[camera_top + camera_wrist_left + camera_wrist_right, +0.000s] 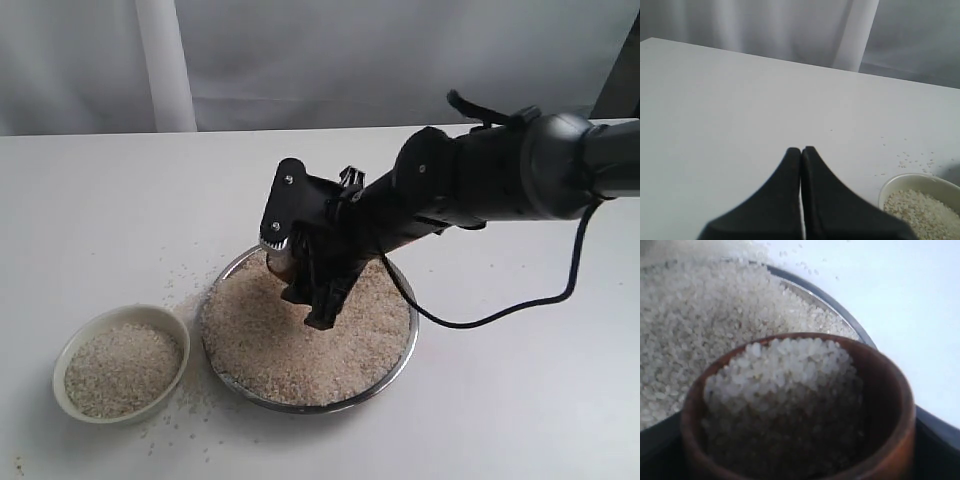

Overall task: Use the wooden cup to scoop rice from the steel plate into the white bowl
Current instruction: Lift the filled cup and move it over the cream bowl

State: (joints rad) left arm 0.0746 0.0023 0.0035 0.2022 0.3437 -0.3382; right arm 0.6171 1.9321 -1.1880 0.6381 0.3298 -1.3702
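Exterior view: high, off arms, angled down across white counter (100,200) toward pale grey curtain (350,50); mid-range.
Left wrist view: low, looks along black left gripper (801,150) over counter to same curtain; shares small cream-white round bowl (912,176) with exterior view.
Right wrist view: very close, looks into reddish-brown rounded wooden cup (892,405); shares wide shiny steel plate (300,406) with exterior view.

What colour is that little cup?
The small round wooden cup is reddish-brown, best seen from the right wrist.
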